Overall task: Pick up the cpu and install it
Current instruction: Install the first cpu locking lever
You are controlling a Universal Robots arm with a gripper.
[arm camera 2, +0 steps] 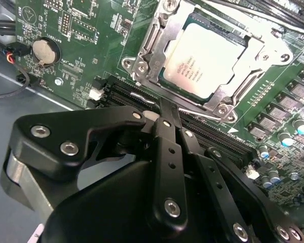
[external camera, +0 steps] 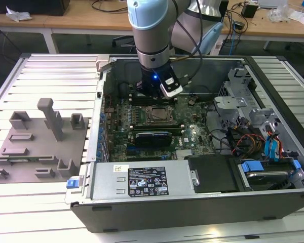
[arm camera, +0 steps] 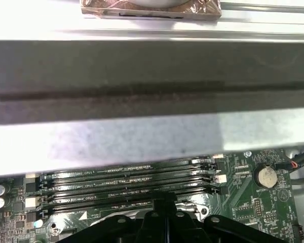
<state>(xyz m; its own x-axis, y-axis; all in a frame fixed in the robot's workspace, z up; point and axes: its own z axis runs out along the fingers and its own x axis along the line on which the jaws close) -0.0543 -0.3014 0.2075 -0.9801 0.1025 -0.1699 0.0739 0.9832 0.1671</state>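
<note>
Jaws (arm camera 2: 161,107) shut, cpu (arm camera 2: 209,59) seated in socket (arm camera 2: 142,55)

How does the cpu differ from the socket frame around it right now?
The cpu has a pale silvery top with print; the socket frame is bare metal with screws and open cut-outs. The cpu is the smaller, solid square lying inside; the socket frame is larger and rings it, overlapping its edges. Both lie flat on the green motherboard, ahead of the gripper.

One cpu (arm camera 2: 206,59), one gripper (arm camera 2: 164,109), one case (external camera: 202,202), one coin cell (arm camera 2: 44,51), two banks of memory slots (arm camera: 126,182).
</note>
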